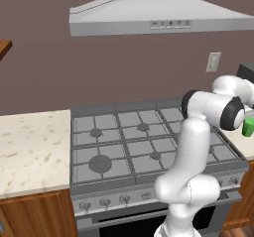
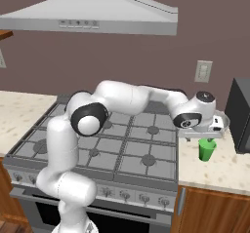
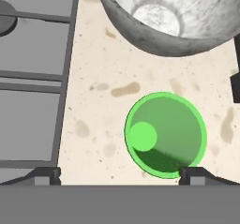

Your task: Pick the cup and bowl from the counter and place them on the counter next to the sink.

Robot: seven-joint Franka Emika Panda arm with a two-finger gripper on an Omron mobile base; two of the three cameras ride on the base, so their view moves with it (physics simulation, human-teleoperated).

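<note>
Glossy white arm (image 2: 122,98); dark joints

bowl (image 3: 168,19) clipped by hand view's top edge; in right base view wrist covers most of it; cup (image 1: 249,127) cut at left base view's right edge, arm overlaps it

On my right, the speckled cream counter (image 2: 219,171) carries the green cup (image 2: 206,149), standing upright near the edge that meets the stovetop (image 2: 117,139). The pale bowl (image 3: 171,17) sits just behind the cup, toward the wall, apart from it. A dark appliance (image 2: 240,115) stands farther right on the same counter.
</note>
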